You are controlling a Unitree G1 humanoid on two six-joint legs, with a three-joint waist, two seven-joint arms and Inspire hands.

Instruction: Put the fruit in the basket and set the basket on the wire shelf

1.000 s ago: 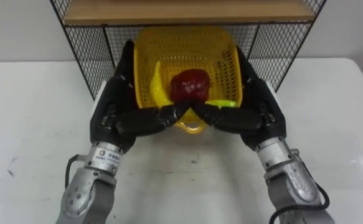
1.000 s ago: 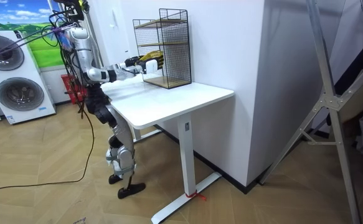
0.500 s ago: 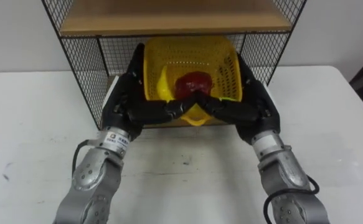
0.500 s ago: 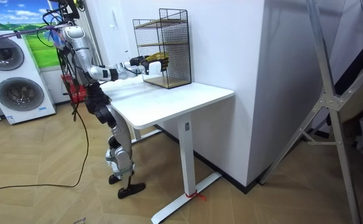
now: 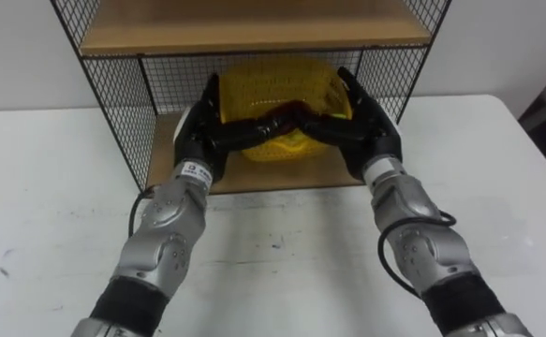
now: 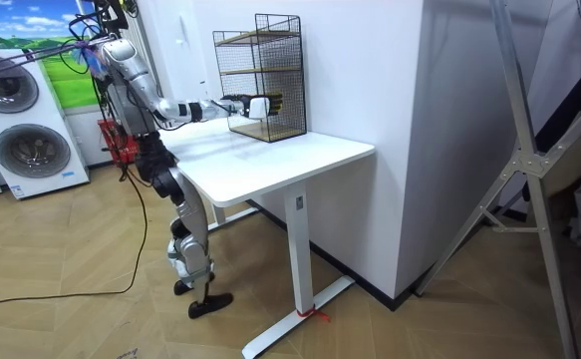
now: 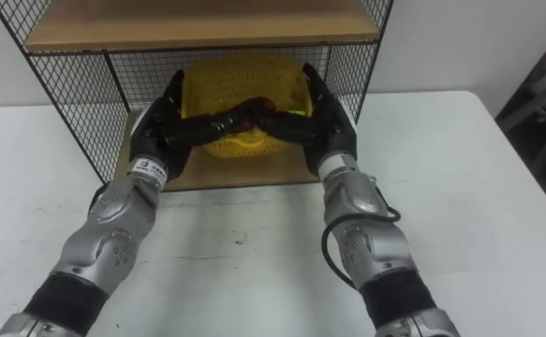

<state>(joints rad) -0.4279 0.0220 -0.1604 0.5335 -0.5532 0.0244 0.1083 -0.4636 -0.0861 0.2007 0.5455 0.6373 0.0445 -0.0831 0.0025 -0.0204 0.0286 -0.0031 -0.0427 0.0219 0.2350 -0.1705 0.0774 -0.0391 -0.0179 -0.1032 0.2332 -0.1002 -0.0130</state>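
Silver jointed forearms, black fingers, dark wrist cables

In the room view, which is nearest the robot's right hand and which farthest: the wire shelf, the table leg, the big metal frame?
1. The wire shelf: the right hand reaches into it, gripping the yellow basket.
2. The table leg: lower down, nearer the camera.
3. The metal frame: far at the room view's right.

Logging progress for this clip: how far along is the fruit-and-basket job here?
Done: a red fruit lies in the yellow basket. In hand: left hand and right hand clasp the basket inside the wire shelf, lowest bay, over its wooden board. Remaining: settle it and let go; whether it rests yet is unclear.
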